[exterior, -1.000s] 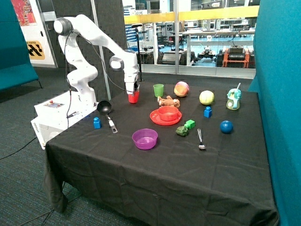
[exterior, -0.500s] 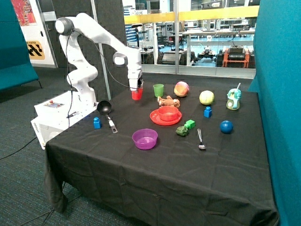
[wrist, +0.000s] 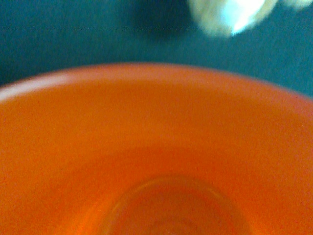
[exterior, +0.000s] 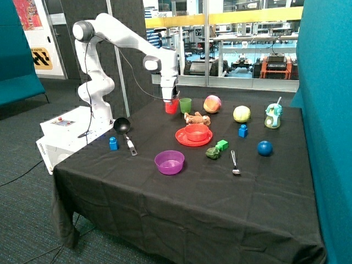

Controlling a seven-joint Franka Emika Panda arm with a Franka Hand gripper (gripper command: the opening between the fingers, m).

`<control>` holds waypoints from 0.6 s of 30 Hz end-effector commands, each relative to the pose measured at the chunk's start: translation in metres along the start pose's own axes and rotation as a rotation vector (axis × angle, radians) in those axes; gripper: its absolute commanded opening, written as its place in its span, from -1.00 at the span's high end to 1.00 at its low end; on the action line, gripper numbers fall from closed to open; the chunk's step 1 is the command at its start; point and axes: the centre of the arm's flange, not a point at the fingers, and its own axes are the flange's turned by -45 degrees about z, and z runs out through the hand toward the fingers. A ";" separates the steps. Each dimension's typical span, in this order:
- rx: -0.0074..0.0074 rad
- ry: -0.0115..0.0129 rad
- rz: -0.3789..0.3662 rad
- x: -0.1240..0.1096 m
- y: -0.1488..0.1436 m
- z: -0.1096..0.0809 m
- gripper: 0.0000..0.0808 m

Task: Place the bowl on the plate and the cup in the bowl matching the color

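My end effector (exterior: pixel 171 100) pinches the red cup (exterior: pixel 171 106) in the air beside the green cup (exterior: pixel 185 105); the bowl (exterior: pixel 196 132) sits on the plate (exterior: pixel 182 137).

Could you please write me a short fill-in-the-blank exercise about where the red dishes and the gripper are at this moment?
1. The gripper holds the red ____ in the air, above the table.
2. The red bowl sits on the red ____.
3. The held cup hangs right beside a ____ cup of like size.
4. Nearer the table's front edge stands an empty ____ bowl.

Missing words: cup; plate; green; purple
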 end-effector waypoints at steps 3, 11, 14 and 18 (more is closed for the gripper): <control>-0.0055 -0.0043 0.083 0.071 0.029 -0.018 1.00; -0.0056 -0.0042 0.130 0.103 0.056 -0.018 1.00; -0.0056 -0.0041 0.161 0.110 0.065 -0.016 1.00; -0.0057 -0.0040 0.195 0.119 0.083 -0.011 1.00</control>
